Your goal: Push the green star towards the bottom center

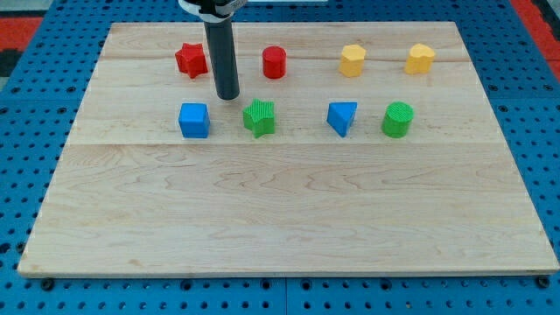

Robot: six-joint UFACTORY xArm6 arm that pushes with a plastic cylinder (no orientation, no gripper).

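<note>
The green star (pixel 259 118) lies on the wooden board (pixel 289 219), in the middle row, left of centre. My tip (pixel 227 96) rests on the board just up and to the left of the star, a small gap apart from it. The rod rises from there to the view's top edge. The tip stands between the red star (pixel 191 59) and the red cylinder (pixel 274 62), slightly below them.
A blue cube (pixel 194 120) sits left of the green star. A blue triangular block (pixel 342 117) and a green cylinder (pixel 397 120) sit to its right. Two yellow blocks (pixel 353 60) (pixel 420 58) lie at the top right.
</note>
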